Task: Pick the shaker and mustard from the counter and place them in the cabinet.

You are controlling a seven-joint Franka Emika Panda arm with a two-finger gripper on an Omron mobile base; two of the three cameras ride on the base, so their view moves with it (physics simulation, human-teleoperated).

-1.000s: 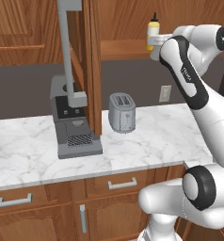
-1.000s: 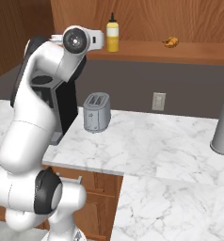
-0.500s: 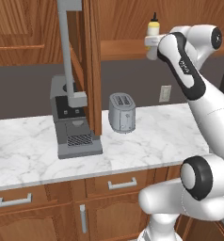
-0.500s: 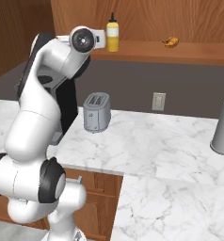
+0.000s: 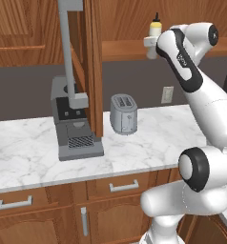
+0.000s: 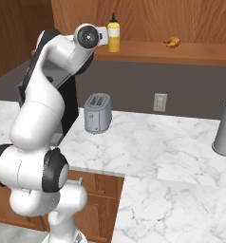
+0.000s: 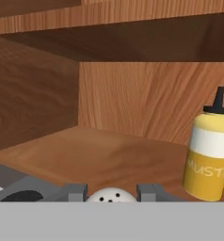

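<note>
The yellow mustard (image 7: 208, 155) bottle with its dark nozzle stands upright on the wooden shelf (image 7: 100, 155) of the cabinet, also seen as the mustard (image 5: 155, 29) (image 6: 114, 39) at the shelf's left end. My gripper (image 7: 111, 193) is at the shelf's front edge, just left of the mustard, shut on the shaker (image 7: 110, 196). Only the shaker's pale perforated cap shows between the fingertips. From the base the gripper (image 5: 150, 43) (image 6: 103, 36) sits beside the bottle at shelf height. The marble counter (image 5: 149, 138) lies below.
The cabinet door (image 5: 92, 62) stands open with its long grey bar handle (image 5: 67, 47). A toaster (image 5: 123, 113) (image 6: 97, 113) and a coffee machine (image 5: 75, 124) stand on the counter. A small brown item (image 6: 172, 42) lies on the shelf, and a grey cylinder (image 6: 225, 129) stands far right.
The hand has edged slightly closer to the shelf beside the mustard. The grip on the shaker is unchanged and the mustard has not moved.
</note>
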